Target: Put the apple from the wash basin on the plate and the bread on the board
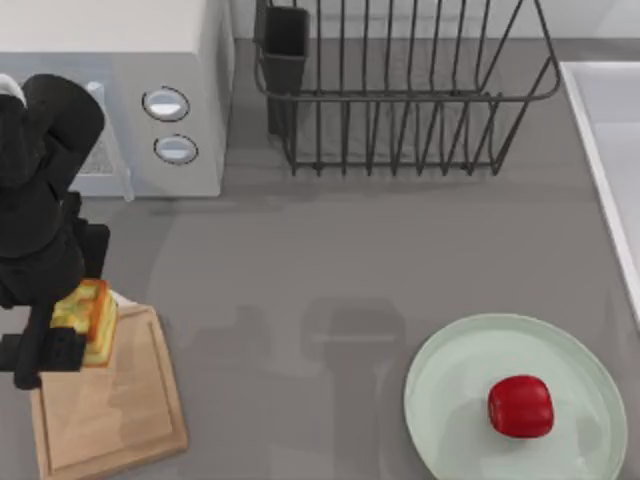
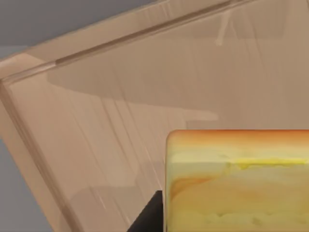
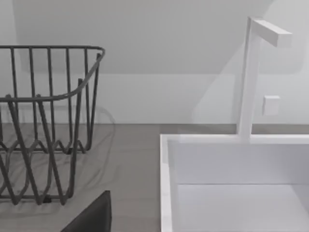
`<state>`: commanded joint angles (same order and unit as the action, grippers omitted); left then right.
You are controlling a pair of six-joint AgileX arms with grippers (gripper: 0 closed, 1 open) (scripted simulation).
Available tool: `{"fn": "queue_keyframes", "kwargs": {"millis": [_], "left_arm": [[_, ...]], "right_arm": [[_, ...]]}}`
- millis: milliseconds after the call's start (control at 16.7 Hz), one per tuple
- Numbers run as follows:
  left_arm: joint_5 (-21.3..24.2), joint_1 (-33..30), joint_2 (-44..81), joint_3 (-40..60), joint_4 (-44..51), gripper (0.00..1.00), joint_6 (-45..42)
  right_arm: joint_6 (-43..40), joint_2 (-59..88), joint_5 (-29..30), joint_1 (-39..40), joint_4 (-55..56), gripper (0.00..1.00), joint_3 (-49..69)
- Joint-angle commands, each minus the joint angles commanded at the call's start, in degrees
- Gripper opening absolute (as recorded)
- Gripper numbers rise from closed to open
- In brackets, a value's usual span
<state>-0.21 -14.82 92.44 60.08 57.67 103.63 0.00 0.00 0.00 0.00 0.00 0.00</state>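
Here's the left gripper point(image 1: 72, 335) over the near-left corner of the table, its black fingers pinching the bread point(image 1: 88, 318) between them. The slice is turned on its edge, pale yellow face showing and toasted orange crust along one edge, hanging above the far end of the board point(image 1: 110, 410). From the left wrist the bread point(image 2: 239, 181) looms large with the board point(image 2: 120, 111) and its edge groove right beneath it, and the shadow on the wood sits apart from the slice, so it looks lifted clear, though I can't be sure from here that no corner touches. One dark finger point(image 2: 147, 217) shows against the slice's side.

Over on the right, the apple point(image 1: 520, 406) sits on the plate point(image 1: 450, 380), a little to the right of the plate's middle, glossy red and upright.

The wash basin point(image 1: 600, 150) runs along the table's right edge; from the right wrist its white rim point(image 3: 166, 183) and a straight white tap point(image 3: 248, 77) stand beside the black wire rack point(image 3: 43, 125). A dark corner low in that view is too little to show whether the right claw is spread or pressed together. At the back, the rack point(image 1: 400, 90) stands next to a white microwave point(image 1: 130, 100) with two round knobs.
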Motion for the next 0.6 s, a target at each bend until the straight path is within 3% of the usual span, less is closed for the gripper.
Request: {"fn": "queue_keyframes", "kwargs": {"millis": [600], "left_arm": [[0.00, 0.17, 1.53, -2.74, -5.52, 0.00, -0.19]], "right_arm": [[0.00, 0.00, 0.00, 0.00, 0.00, 1.00, 0.00]]}}
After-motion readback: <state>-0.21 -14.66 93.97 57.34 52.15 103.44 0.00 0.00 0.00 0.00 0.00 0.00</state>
